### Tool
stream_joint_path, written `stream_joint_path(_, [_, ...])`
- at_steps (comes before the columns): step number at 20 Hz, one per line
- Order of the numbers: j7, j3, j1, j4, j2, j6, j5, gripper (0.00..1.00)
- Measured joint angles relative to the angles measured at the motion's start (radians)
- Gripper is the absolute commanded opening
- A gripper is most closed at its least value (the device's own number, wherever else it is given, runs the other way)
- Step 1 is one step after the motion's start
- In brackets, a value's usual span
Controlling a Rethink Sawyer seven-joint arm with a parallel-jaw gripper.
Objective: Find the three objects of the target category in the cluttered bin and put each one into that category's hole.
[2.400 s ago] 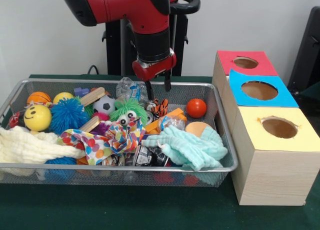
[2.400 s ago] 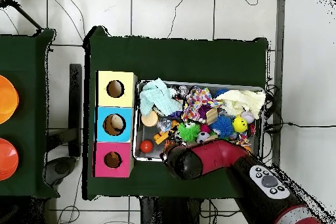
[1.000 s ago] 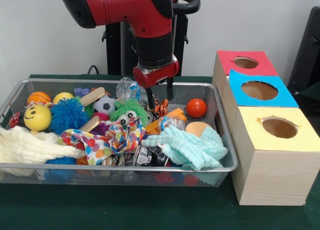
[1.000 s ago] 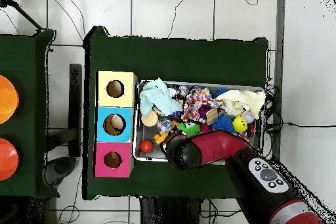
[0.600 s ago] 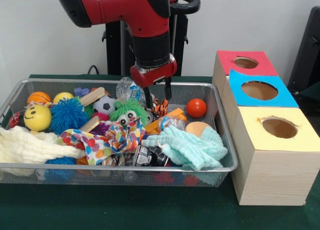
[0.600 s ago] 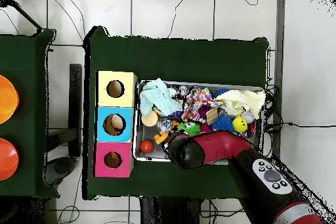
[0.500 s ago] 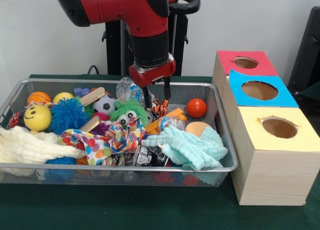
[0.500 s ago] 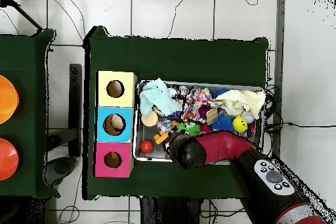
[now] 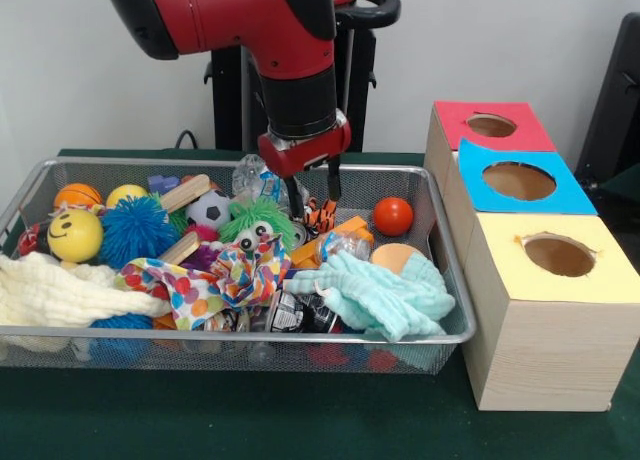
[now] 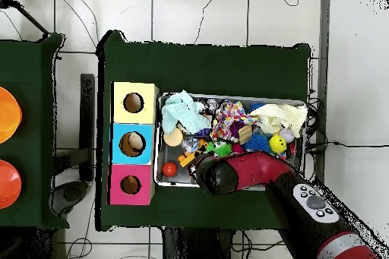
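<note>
One plush animal shows for you among the clutter: the orange tiger-striped toy [image 9: 320,215] sits toward the far side of the bin [image 9: 250,336], just beside the red ball [image 9: 393,216] and behind the orange block [image 9: 335,235]. Your gripper [image 9: 312,188] hangs directly above it in the front view, its two dark fingers [image 9: 296,193] spread apart with a clear gap between them and nothing held, the tips close over the tiger's head; whether they touch it you cannot tell. From overhead the red arm [image 10: 251,174] covers that spot, so the tiger is hidden there. Around it you can see the green fuzzy ball with googly eyes [image 9: 256,223], the small soccer ball [image 9: 209,210], the blue spiky ball [image 9: 137,230], the yellow smiley ball [image 9: 75,235] and a crumpled clear plastic bottle [image 9: 259,178]. Nearer the front rim lie the mint cloth [image 9: 385,292], the spotted multicoloured cloth [image 9: 215,278] and the cream cloth [image 9: 60,290]. A tan-brown plush does not show clearly in either view. The red-ringed hole [image 9: 491,125] is on the farthest of the three pale wood boxes, beside the bin's end, with the blue-ringed hole [image 9: 518,180] and yellow-ringed hole [image 9: 559,255] in a row nearer the camera. Overhead, something pale sits inside the blue-ringed hole.
</note>
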Motion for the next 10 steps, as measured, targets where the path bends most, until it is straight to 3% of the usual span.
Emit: stream_joint_path(10, [0.0,-0.011,0.027,-0.008,0.077,-0.021,-0.056,1.0])
